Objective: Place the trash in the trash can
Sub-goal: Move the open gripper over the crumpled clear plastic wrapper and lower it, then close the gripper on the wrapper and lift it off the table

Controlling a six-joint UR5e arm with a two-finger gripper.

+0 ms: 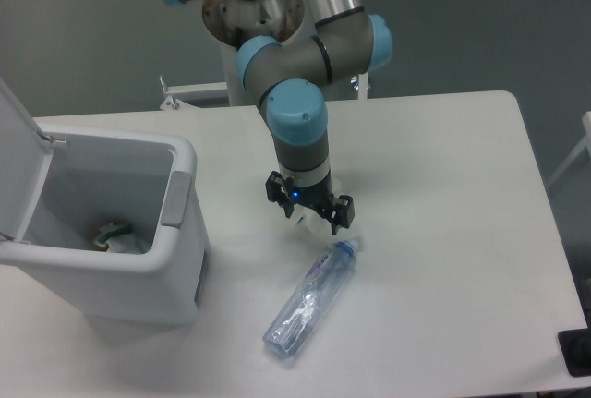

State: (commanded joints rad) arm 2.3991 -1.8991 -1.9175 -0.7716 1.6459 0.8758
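Setting: white table (443,232) against a grey backdrop, as I watched remotely.
Wrapper: crumpled wrapper (309,224) lay mid-table, mostly hidden under the gripper (309,213).
Gripper: fingers spread, straddling it, nothing pinched.
Bottle: flattened bottle (310,297) lay just beside, cap toward the gripper.
Trash can: bin (175,232) stood at left, lid up, some litter inside.
Risk: I judged flimsy plastic might slip the closing fingers, or they might nudge the bottle.
Writing: bluish label, unreadable.
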